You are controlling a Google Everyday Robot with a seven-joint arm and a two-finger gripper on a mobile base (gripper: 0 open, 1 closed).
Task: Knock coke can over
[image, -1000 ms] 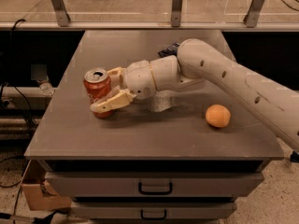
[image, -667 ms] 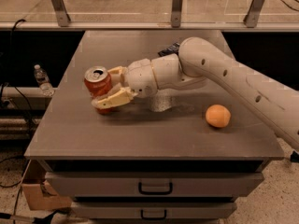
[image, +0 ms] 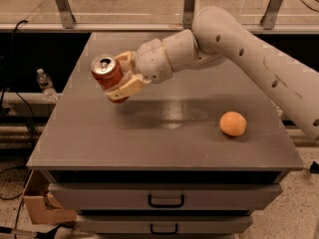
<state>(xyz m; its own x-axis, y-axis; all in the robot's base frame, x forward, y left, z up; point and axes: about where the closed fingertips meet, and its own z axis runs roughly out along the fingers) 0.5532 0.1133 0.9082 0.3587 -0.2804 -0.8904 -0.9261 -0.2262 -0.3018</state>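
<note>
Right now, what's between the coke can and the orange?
Nothing: the camera view shows bare tabletop between the coke can, held by the gripper at the table's left, and the orange.

The tool (image: 117, 78) clasps the coke can (image: 105, 73) above the left part of the bench (image: 149, 133). The can is tilted and seemingly off the surface. An orange (image: 233, 123) lies well apart.

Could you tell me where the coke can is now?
In the camera view, the coke can is tilted in the jaws of the gripper, over the left side of the table, left of the orange.
</note>
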